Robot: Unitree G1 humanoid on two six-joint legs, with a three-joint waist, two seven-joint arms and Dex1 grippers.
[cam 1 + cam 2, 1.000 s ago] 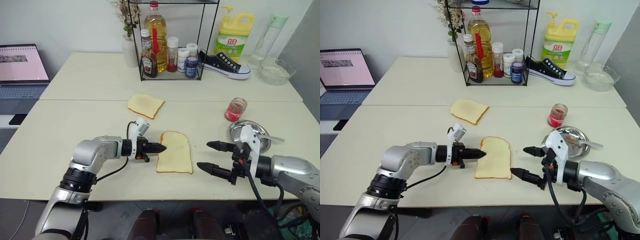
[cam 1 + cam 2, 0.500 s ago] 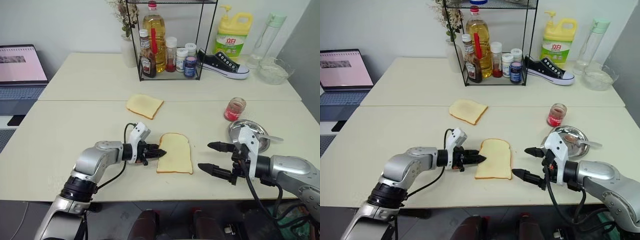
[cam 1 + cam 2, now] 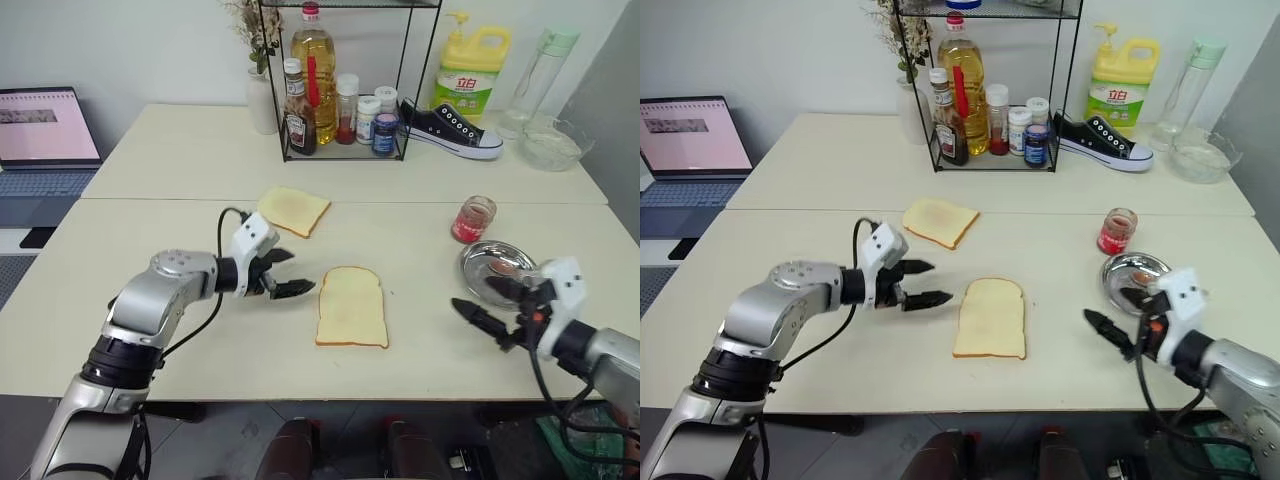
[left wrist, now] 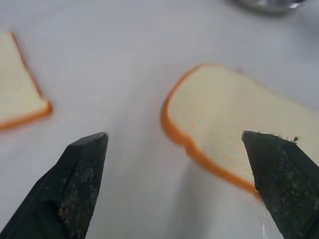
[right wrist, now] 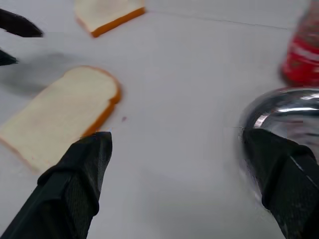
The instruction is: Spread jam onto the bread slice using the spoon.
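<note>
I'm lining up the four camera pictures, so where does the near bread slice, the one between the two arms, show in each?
Left eye: bread slice, centre, low.
Right eye, centre, low.
Left wrist, right of middle.
Right wrist, left side.
Shared landmark: second slice.

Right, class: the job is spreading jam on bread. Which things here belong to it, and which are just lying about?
Belongs:
near bread slice
jam jar
steel dish

Lying about:
second bread slice
sneaker
detergent bottle
oil bottle
laptop
</note>
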